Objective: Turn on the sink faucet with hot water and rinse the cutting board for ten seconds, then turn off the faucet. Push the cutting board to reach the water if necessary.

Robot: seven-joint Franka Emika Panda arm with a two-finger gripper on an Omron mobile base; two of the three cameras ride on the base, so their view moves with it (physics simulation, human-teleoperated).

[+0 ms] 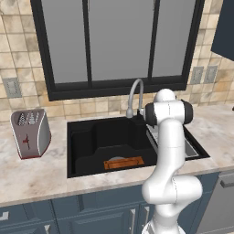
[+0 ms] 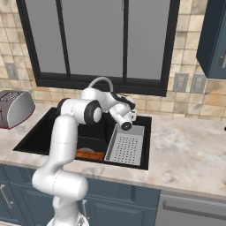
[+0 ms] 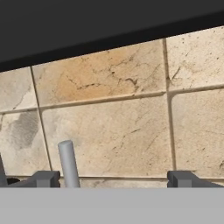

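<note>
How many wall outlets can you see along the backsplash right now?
3. Two outlets sit side by side right of the window, and one left of it. More may be hidden behind the arm.

No readable text, labels, brands or numbers anywhere

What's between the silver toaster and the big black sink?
Just bare marble counter. In the left base view, nothing sits on the stretch from the silver toaster to the rim of the black two-compartment sink.

Place: kitchen | signs: sink, toaster, tiled wall (simulated)
</note>
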